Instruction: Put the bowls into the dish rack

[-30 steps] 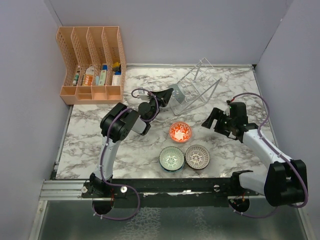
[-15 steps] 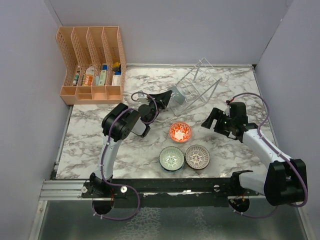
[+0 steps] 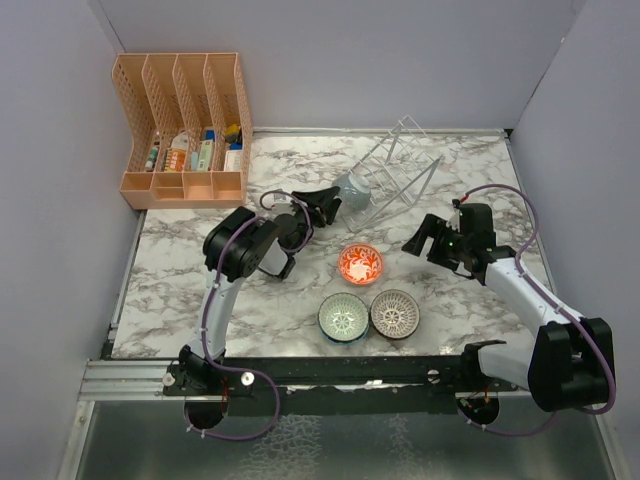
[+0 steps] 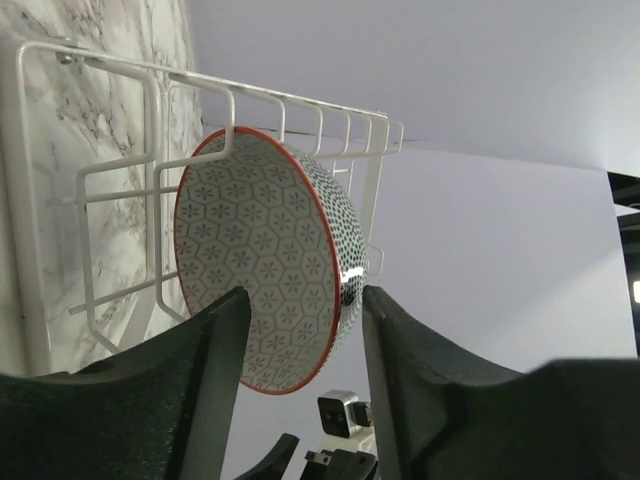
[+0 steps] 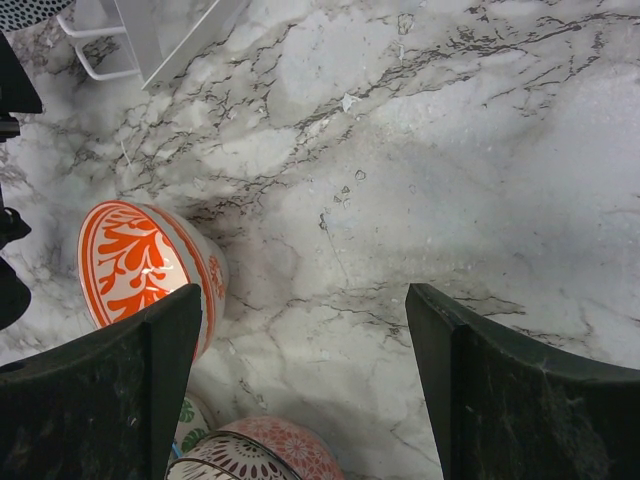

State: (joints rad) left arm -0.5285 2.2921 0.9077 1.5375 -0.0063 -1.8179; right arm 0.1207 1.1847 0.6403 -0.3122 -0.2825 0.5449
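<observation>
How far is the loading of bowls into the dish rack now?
Done: one hexagon-patterned bowl stands in the dish rack. In hand: nothing; left gripper open around that bowl, right gripper open. Left: orange bowl, teal bowl, brown-grey bowl on the table.

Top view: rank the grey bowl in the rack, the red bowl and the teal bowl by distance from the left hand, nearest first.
1. Grey bowl: standing in the dish rack, just beyond the left hand.
2. Red bowl: mid-table, toward the arm bases.
3. Teal bowl: by the near edge, farthest.

Lattice bowl (image 5: pixel 275 452) partly beyond bottom edge
</observation>
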